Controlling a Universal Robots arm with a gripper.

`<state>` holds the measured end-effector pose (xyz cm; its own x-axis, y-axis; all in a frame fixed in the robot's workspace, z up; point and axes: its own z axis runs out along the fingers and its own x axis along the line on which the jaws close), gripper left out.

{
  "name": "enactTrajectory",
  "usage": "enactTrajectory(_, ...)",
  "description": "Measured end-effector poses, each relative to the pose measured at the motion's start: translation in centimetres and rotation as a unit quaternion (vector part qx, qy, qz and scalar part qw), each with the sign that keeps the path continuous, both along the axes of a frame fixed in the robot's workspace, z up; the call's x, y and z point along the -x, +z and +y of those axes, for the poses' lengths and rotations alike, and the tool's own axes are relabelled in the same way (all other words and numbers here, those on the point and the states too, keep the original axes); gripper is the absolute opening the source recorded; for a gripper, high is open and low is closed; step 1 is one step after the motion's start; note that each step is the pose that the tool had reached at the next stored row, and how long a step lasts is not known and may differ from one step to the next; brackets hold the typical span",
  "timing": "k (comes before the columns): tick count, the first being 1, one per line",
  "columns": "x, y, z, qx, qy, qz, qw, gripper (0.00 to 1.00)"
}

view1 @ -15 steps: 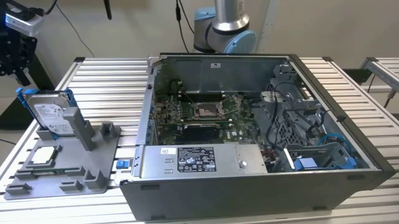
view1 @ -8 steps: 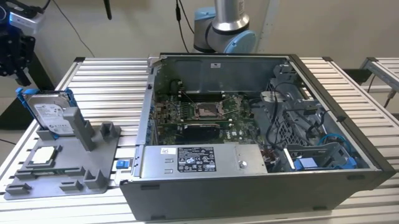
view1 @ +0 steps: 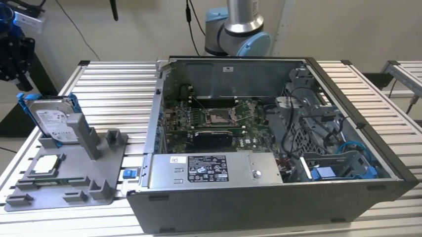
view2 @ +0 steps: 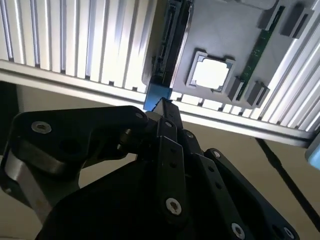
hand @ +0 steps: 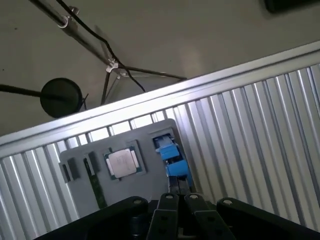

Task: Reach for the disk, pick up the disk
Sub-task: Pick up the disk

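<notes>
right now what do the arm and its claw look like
In the exterior view the arm is a silver metal tube on rounded grey joints with light blue end caps. In the second wrist view the claw is matte black, built from flat jointed links pinned with round silver screws.

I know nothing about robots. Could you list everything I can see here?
disk: one, silver with blue bracket, upright in the holder, exterior view's left
holder: one, grey, on the table beside the computer case
chip: one, silver with beige rim, flat in the holder
computer case: one, dark grey, open, mid-table
power supply box: one, grey, inside the case
table: one, silver slats
robot arm: one, silver and pale blue, behind the case
pincer: one, black, nearest the disk's blue bracket
</notes>
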<state>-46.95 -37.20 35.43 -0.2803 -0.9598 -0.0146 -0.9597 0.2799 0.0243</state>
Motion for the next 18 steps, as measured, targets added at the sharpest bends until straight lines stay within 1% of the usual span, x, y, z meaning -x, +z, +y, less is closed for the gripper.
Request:
enactTrajectory(3, 0.00, -0.02, 0.00, 0.0000, 0.027, -0.0002, 0.9996, 0.00)
enactTrajectory(7, 0.00, -0.03, 0.00, 0.0000, 0.060, -0.0002, 0.9982, 0.00)
enactTrajectory(12, 0.00, -0.04, 0.00, 0.0000, 0.063, -0.0001, 0.9980, 0.00)
enactTrajectory(13, 0.00, -0.04, 0.00, 0.0000, 0.064, -0.0002, 0.9980, 1.00)
enactTrajectory(16, -0.01, -0.08, 0.01, 0.0000, 0.065, -0.0002, 0.9979, 1.00)
enactTrajectory(18, -0.01, -0.35, 0.02, 0.0000, 0.065, -0.0002, 0.9979, 1.00)
